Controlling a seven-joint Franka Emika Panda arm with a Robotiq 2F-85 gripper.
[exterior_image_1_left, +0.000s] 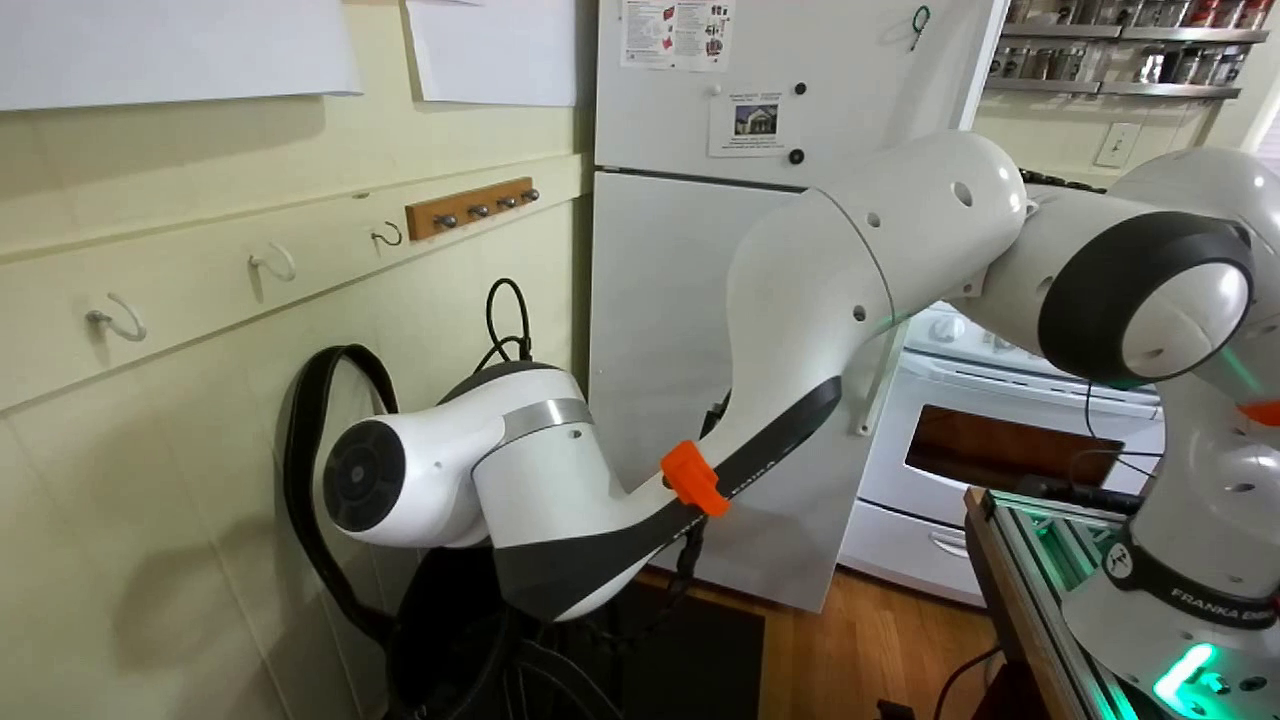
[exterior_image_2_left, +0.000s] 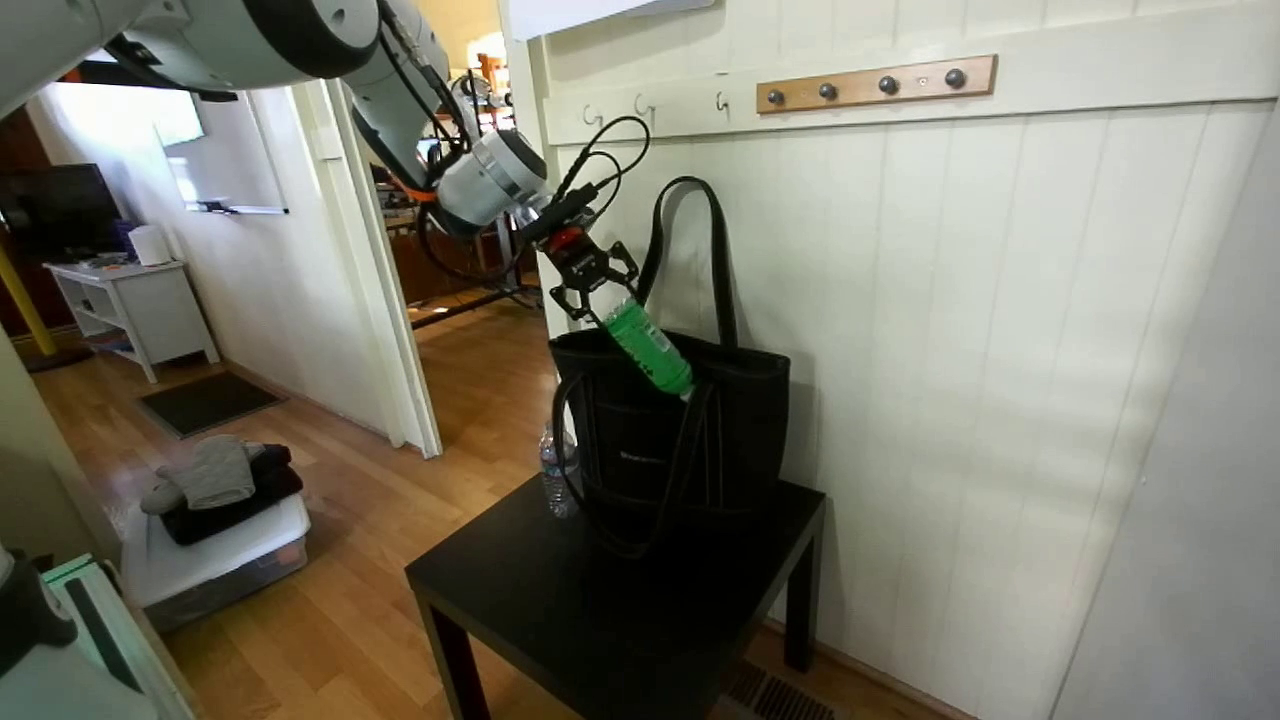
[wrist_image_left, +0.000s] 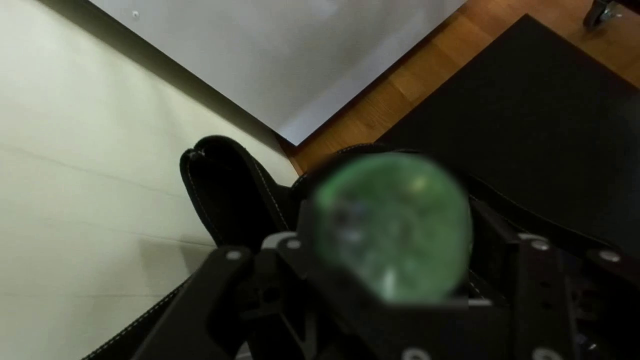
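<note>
My gripper is shut on a green bottle, which is tilted with its far end pointing down to the right. In the wrist view the bottle shows blurred, end-on, between the dark fingers. A black tote bag stands upright with one handle raised against the wall. The bottle's lower end overlaps the bag's upper part; I cannot tell whether it is over the opening or before the front wall. The bag is partly visible in the wrist view. In an exterior view the arm hides the gripper and bottle, and the bag's raised handle shows.
The bag stands on a black table, with a clear water bottle beside it. A wall with a wooden hook rack is behind. A white fridge stands nearby. A lidded bin with folded clothes is on the floor.
</note>
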